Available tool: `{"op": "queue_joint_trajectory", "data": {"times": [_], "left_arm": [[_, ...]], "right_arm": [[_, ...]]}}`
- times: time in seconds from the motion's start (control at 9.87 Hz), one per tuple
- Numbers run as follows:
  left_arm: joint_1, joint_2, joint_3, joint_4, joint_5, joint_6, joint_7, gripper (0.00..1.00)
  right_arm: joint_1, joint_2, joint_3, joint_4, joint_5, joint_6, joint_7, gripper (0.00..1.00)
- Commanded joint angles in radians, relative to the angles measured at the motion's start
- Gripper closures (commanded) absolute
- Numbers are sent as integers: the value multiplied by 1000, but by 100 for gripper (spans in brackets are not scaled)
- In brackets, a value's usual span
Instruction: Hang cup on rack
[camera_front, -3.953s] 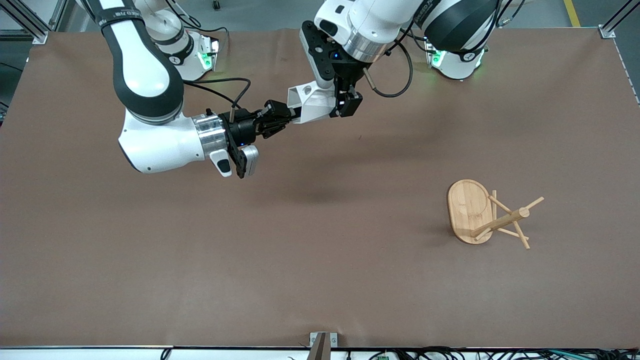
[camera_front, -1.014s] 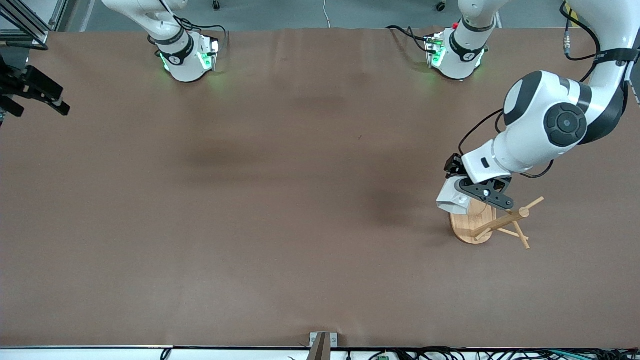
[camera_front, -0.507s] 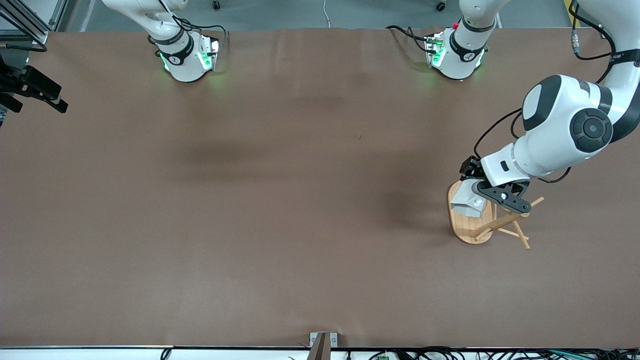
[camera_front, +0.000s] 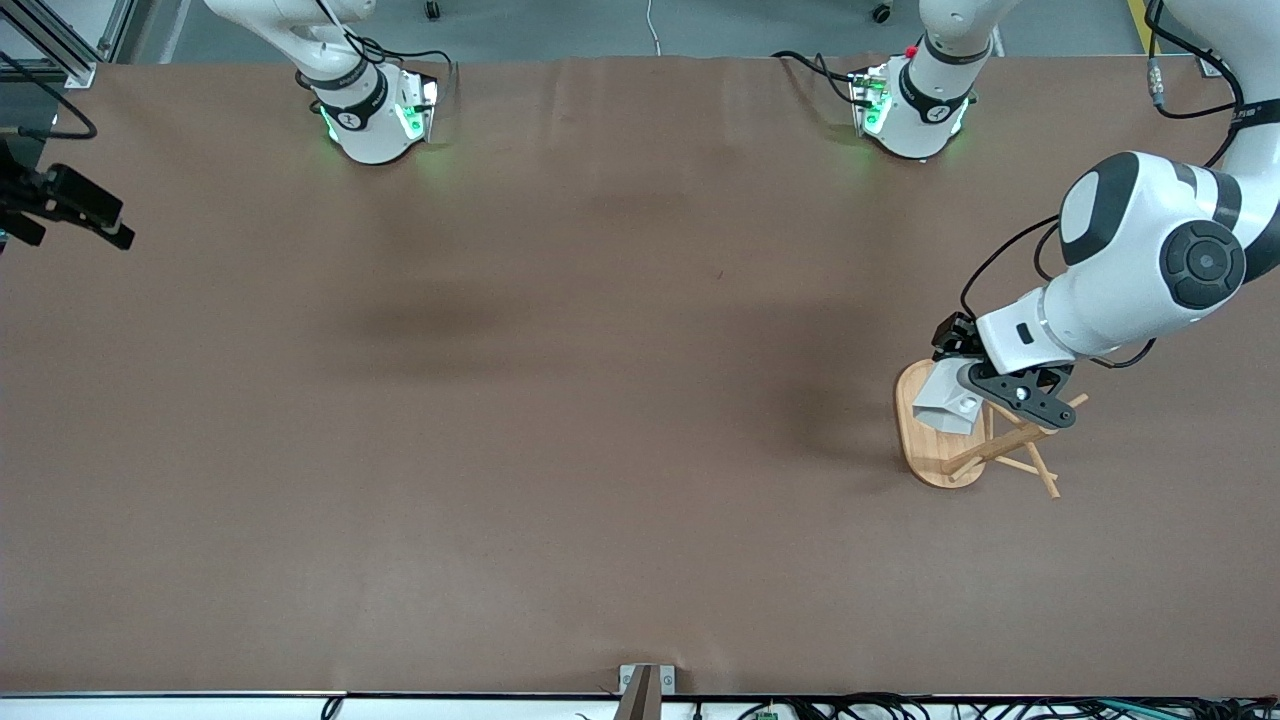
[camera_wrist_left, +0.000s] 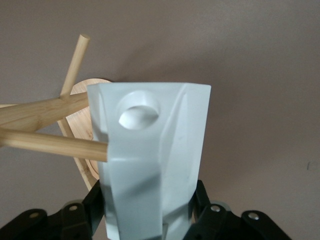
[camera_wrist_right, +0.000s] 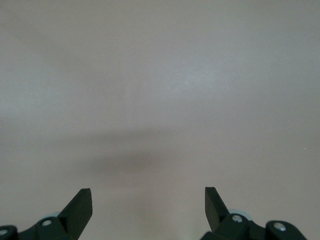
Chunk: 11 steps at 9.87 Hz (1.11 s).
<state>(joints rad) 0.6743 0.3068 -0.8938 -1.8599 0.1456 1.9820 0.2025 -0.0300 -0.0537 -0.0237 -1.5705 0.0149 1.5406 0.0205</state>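
Matte white, hard-edged and faceted: the cup (camera_front: 948, 398), one item, held in my left gripper (camera_front: 985, 385) above the rack (camera_front: 925, 440), which stands toward the left arm's end of the desk (camera_front: 600, 400). In the left wrist view the cup (camera_wrist_left: 152, 160) is clamped by its body between the gripper's closed fingers (camera_wrist_left: 90, 212), handle end leading, the round hole in the handle facing the camera. One bamboo peg (camera_wrist_left: 55, 143) meets the edge of the handle block just beside the hole, not through it; I cannot tell whether it touches.

Handling, as I judge it: light, rigid, probably brittle at the corners if knocked on the post; the flat facets give the pads a sure seat, so holding the body and leaving the handle free is right. The rack looks light too and could tip under a sideways push.

Right gripper (camera_wrist_right: 148, 205): spread wide, holding nothing, waiting over bare desk at the right arm's end.
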Motion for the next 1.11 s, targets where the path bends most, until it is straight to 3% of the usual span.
{"op": "queue_joint_trajectory", "data": {"times": [0.0,0.3,0.41,0.51,1.01], "left_arm": [[24,50,-8,-7,22,-2,32,70],[42,97,-7,22,26,-2,38,69],[42,103,-5,31,32,-2,38,51],[42,104,-4,36,32,-2,40,1],[42,78,-4,155,31,-83,21,0]], "right_arm": [[-11,79,10,88,-16,-10,3,0],[-10,78,8,84,-12,-13,-22,0],[-7,75,8,79,-16,-16,-24,0],[-5,69,11,70,-21,-14,-22,0],[-36,72,8,84,-7,-7,-59,0]]}}
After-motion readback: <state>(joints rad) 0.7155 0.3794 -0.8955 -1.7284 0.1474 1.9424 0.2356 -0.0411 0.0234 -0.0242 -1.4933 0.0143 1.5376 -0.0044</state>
